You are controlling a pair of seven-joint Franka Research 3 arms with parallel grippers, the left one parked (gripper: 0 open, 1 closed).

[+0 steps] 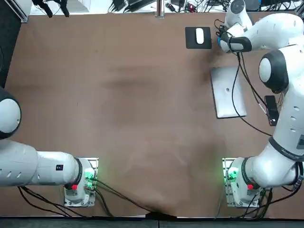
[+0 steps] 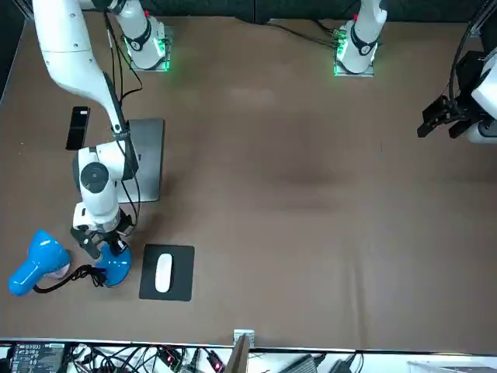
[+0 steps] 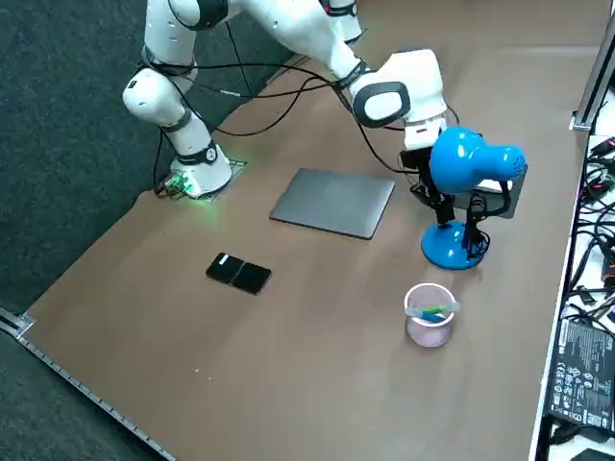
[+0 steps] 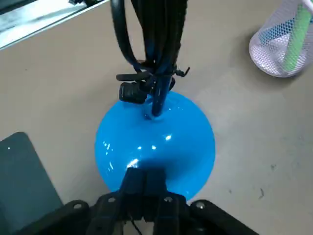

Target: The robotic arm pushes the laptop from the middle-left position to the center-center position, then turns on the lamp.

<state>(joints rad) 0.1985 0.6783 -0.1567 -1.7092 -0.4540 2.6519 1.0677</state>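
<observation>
With right gripper (image 4: 144, 178) pinched together, seemingly pressing lamp base (image 4: 164, 139) at table's one o'clock: could skid off, tipping it.

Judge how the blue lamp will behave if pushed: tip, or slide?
Likely top-heavy: the lamp has a big head on a thin stem, so a high sideways push could tip it. Its round base looks glossy and domed; the shut right gripper, sitting at its edge, may skid off when pressing there.
</observation>
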